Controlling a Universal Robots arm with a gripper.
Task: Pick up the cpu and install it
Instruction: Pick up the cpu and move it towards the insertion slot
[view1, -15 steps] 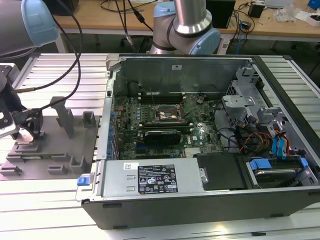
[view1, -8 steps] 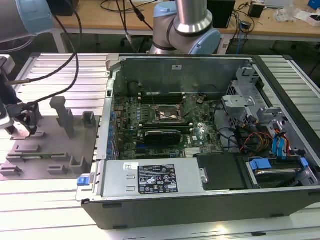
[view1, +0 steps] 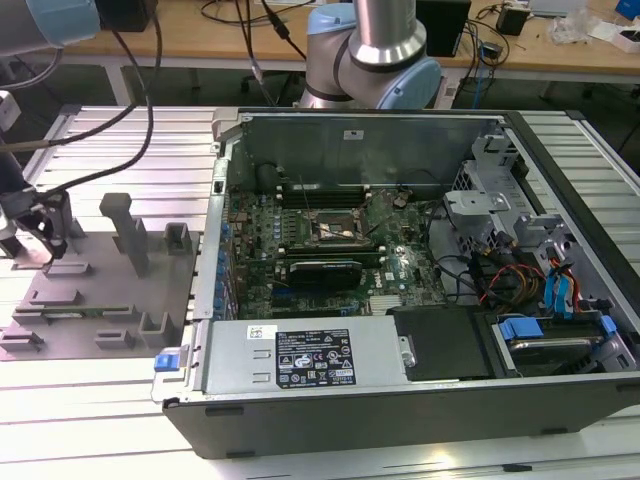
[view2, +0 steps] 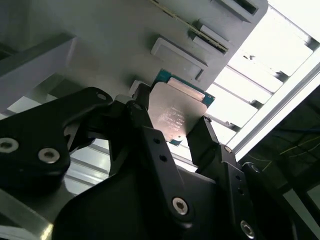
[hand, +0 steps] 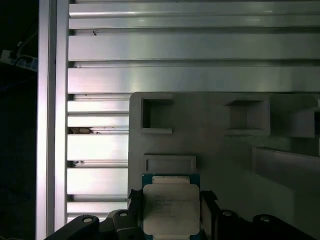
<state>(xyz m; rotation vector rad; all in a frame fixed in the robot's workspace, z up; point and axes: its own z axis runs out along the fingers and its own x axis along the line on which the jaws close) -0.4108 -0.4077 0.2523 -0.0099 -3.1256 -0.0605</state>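
Note:
The cpu (view2: 176, 111) is a small square chip with a pale metal top on a green board. It sits between the two black fingers (view2: 202, 136) of my gripper (view2: 174, 115), which is shut on its opposite edges. In the first wrist view the cpu (hand: 171, 205) is in the gripper (hand: 171, 212) just over the grey plastic plate (hand: 220, 150). In the exterior view the gripper (view1: 45, 238) hangs at the far left, above that plate (view1: 100, 300). The open computer case (view1: 400, 420) lies to the exterior view's right, with its motherboard socket (view1: 340, 231) uncovered.
Upright blocks (view1: 125, 230) stand on the grey plate close to the gripper. A long black expansion card (view1: 325, 272) lies in the case below the socket. Ribbed aluminium table slats (hand: 190, 47) surround the plate. A second arm's base (view1: 372, 60) stands behind the case.

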